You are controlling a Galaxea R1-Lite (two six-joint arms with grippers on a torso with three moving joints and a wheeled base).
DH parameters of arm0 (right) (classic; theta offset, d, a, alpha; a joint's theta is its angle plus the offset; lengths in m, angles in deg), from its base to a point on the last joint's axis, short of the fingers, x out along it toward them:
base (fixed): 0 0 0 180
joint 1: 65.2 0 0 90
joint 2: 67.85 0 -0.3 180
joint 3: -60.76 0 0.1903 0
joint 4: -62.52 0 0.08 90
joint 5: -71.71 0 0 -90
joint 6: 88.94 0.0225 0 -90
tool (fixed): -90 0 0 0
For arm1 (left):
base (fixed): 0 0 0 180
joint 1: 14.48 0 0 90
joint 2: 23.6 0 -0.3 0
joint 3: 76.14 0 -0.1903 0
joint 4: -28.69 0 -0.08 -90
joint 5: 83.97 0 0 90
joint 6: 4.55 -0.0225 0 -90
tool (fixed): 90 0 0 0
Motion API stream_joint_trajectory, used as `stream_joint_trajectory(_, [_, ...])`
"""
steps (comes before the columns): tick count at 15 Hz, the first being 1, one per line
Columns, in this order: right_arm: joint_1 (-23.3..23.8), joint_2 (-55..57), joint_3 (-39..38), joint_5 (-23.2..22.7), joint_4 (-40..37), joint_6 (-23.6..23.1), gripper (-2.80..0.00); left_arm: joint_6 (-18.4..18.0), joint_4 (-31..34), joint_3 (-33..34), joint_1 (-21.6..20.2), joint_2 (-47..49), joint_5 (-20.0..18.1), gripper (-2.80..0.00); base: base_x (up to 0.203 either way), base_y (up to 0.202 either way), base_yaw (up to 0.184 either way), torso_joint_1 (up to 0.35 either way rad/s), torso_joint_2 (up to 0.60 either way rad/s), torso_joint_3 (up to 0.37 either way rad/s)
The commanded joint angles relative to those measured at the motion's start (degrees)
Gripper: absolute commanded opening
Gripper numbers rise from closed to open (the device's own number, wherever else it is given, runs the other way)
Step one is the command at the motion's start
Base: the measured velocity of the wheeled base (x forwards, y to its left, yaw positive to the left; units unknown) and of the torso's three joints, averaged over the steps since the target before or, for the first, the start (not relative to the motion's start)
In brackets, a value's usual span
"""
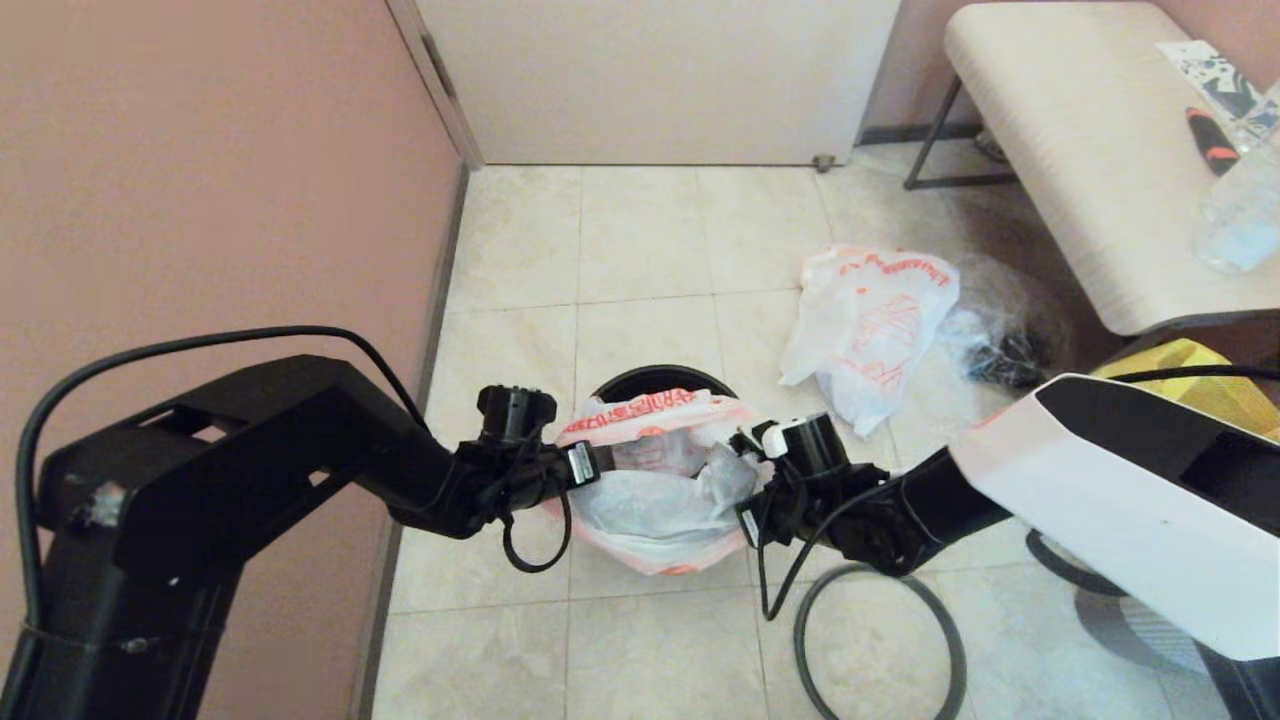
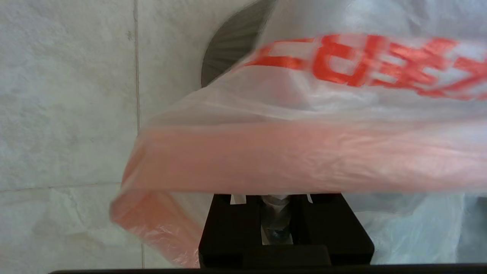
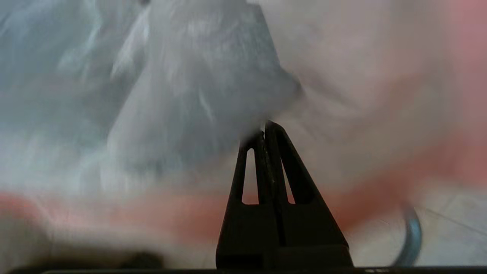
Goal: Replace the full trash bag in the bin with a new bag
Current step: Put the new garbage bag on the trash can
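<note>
The full trash bag (image 1: pixel 655 480), white with red-orange print and grey scraps showing in its open mouth, hangs stretched between my two grippers over the black bin (image 1: pixel 660 378), of which only the far rim shows. My left gripper (image 1: pixel 598 462) is shut on the bag's left edge; in the left wrist view the bag's red band (image 2: pixel 304 156) covers the gripper (image 2: pixel 279 196) and the bin (image 2: pixel 228 45) shows behind. My right gripper (image 1: pixel 742 445) pinches the right edge, its fingertips (image 3: pixel 266 127) together in the film. The new bag (image 1: pixel 870 325) lies limp on the floor to the right.
The dark-grey hoop (image 1: pixel 880 640) lies on the tiles under my right arm. A clear bag of dark items (image 1: pixel 1000 345) sits beside the new bag. A bench (image 1: pixel 1080 150) and a yellow tote (image 1: pixel 1190 375) stand at the right, a pink wall (image 1: pixel 200 200) at the left.
</note>
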Motion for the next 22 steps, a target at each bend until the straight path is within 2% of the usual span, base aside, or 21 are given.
stream_joint_trajectory(1, [0.68, 5.84, 6.06, 0.05, 0.25, 1.5, -2.8, -0.5, -0.11, 1.17, 1.21, -0.02, -1.0, -2.8, 0.0, 0.0, 0.0, 0.0, 0.0, 0.0])
stream_joint_trajectory(3, [2.67, 8.37, 11.11, 0.51, 0.29, 3.85, -2.8, -3.44, -0.13, 2.9, 2.61, -0.04, -1.13, -2.8, 0.0, 0.0, 0.0, 0.0, 0.0, 0.0])
stream_joint_trajectory(5, [4.76, 7.5, 10.83, 1.37, 1.35, 4.43, -2.8, -6.18, -0.98, 4.55, 3.61, 0.11, -1.28, -2.8, 0.0, 0.0, 0.0, 0.0, 0.0, 0.0])
stream_joint_trajectory(10, [10.11, 3.62, 7.14, 2.26, 5.08, 4.61, -2.8, -7.86, -2.05, 6.0, 3.66, -0.04, -3.68, -2.8, 0.0, 0.0, 0.0, 0.0, 0.0, 0.0])
stream_joint_trajectory(16, [10.41, 0.41, 6.88, 2.17, 5.08, 4.76, -2.8, -9.8, -2.13, 7.57, 3.68, -0.75, -6.11, -2.8, 0.0, 0.0, 0.0, 0.0, 0.0, 0.0])
stream_joint_trajectory(19, [9.87, -2.9, 4.43, -0.06, 5.08, 8.61, -2.8, -9.76, -2.57, 8.45, 3.66, -1.49, -7.07, -2.8, 0.0, 0.0, 0.0, 0.0, 0.0, 0.0])
stream_joint_trajectory(22, [9.36, -3.09, 3.93, -0.64, 5.08, 9.19, -2.8, -10.19, -5.07, 10.27, 3.66, -2.29, -9.61, -2.8, 0.0, 0.0, 0.0, 0.0, 0.0, 0.0])
